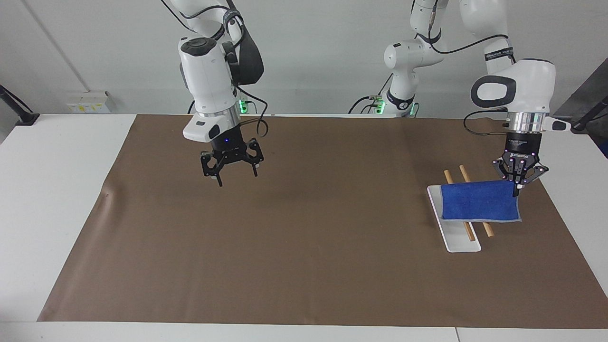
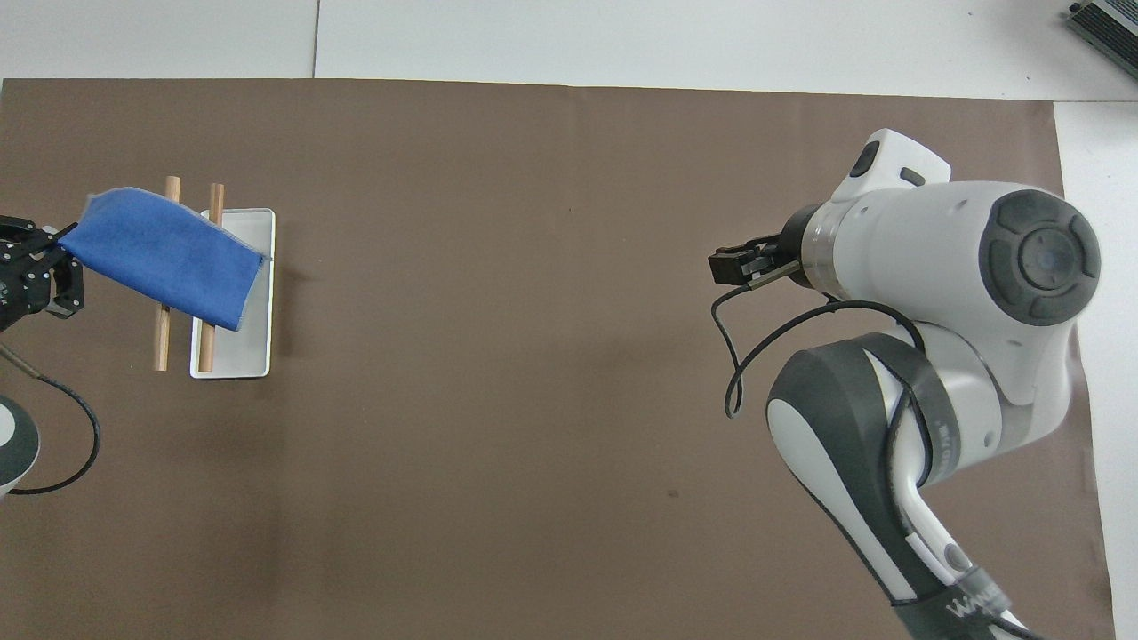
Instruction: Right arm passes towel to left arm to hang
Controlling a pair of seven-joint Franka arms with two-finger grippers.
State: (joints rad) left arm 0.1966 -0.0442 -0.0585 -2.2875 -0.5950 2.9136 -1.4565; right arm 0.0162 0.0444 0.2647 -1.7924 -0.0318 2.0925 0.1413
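Observation:
The blue towel [image 1: 477, 202] is spread flat over the two wooden rods [image 1: 468, 229] of a small rack with a white base [image 1: 458, 240], toward the left arm's end of the table. My left gripper [image 1: 517, 186] points down and is shut on the towel's corner beside the rods. The towel rests on the rods. In the overhead view the towel [image 2: 164, 258] crosses both rods [image 2: 162, 342], with the left gripper [image 2: 40, 267] at its end. My right gripper [image 1: 231, 175] is open and empty, pointing down over the brown mat; it also shows in the overhead view [image 2: 738, 265].
The brown mat [image 1: 304, 247] covers most of the white table [image 1: 57, 190]. The rack's white base also shows in the overhead view [image 2: 253, 356]. The right arm's large elbow [image 2: 978, 293] hides part of the mat from above.

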